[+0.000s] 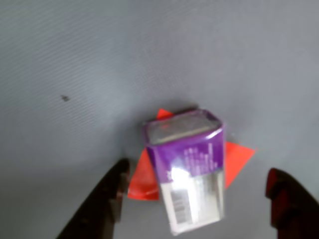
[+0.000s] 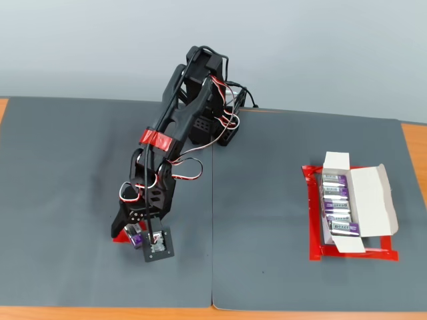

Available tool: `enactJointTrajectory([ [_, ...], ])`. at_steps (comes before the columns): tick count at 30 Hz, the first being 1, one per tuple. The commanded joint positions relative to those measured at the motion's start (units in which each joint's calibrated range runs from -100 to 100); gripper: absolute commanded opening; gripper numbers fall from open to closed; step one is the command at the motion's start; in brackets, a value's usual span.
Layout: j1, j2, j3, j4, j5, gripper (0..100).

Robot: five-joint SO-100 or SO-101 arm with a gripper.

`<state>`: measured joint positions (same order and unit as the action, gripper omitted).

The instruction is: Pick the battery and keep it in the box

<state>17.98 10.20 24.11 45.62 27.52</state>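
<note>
I hold the black two-finger gripper (image 1: 194,199) spread apart astride the purple-labelled silver block battery (image 1: 192,174); grasp pending, next closing squarely.

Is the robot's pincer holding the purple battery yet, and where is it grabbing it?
No, nothing is held. The open pincer has a finger on each side of the silver and purple block battery, with gaps to both. It stands on red tape.

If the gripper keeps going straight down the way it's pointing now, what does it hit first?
Most likely the table top: in the wrist view the battery stands between the open gripper fingers, on the red tape patch. Remaining depth is unclear.
</note>
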Motion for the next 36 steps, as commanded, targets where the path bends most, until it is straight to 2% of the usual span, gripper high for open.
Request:
enactJointTrajectory([
  [1,-0.19,-0.23,-0.46,-0.48,1.99,31],
  [25,0.18,0.95,-0.1,0.21,2.25,30],
  [32,0.26,1.12,-0.1,0.21,2.1,11],
  [36,0.26,1.21,-0.1,0.21,2.04,7],
])
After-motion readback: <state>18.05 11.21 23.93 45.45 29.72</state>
